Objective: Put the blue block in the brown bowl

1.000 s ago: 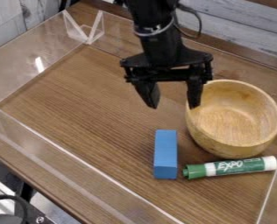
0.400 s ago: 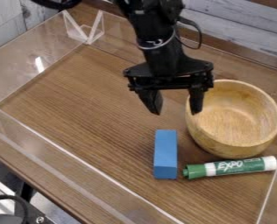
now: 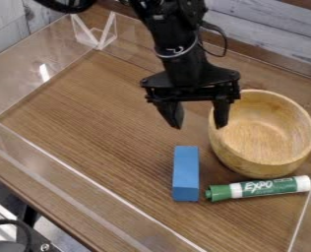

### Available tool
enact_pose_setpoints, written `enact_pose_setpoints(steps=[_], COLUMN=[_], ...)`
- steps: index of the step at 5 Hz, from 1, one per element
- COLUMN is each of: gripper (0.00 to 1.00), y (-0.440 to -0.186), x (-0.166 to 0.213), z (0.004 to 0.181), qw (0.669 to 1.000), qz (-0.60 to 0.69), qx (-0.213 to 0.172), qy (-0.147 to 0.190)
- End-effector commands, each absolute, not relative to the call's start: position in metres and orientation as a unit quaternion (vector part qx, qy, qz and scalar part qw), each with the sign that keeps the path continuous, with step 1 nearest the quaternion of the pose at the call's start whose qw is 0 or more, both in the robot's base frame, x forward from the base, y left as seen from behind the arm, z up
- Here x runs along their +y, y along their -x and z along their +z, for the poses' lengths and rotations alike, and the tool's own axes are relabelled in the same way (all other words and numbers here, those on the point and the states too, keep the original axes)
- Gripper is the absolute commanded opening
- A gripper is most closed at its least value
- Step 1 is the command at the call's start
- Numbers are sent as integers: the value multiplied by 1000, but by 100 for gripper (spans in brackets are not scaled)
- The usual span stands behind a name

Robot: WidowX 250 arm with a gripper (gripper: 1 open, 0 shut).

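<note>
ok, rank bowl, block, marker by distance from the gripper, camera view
From the open gripper:
1. Bowl, just to its right; one finger is near the rim.
2. Block, below it, toward the camera.
3. Marker, lower right, in front of the bowl.

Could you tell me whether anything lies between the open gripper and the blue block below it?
Nothing does: in the camera view only bare wooden tabletop shows between the gripper and the blue block. The bowl sits off to the right.
</note>
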State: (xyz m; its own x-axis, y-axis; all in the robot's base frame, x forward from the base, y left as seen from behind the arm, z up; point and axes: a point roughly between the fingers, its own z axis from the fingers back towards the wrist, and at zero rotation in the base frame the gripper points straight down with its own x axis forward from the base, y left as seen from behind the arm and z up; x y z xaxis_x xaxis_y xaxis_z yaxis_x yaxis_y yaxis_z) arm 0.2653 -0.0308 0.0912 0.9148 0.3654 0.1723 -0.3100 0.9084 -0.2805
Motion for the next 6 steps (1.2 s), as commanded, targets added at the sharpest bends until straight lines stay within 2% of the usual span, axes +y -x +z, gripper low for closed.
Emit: enact_pose_setpoints(steps=[1,6], gripper=[100,100], y=[-265,-245], x=[-34,-53], z=[97,67], qw=[970,972], qz=[171,176], qx=[-123,-117], qy=[123,105])
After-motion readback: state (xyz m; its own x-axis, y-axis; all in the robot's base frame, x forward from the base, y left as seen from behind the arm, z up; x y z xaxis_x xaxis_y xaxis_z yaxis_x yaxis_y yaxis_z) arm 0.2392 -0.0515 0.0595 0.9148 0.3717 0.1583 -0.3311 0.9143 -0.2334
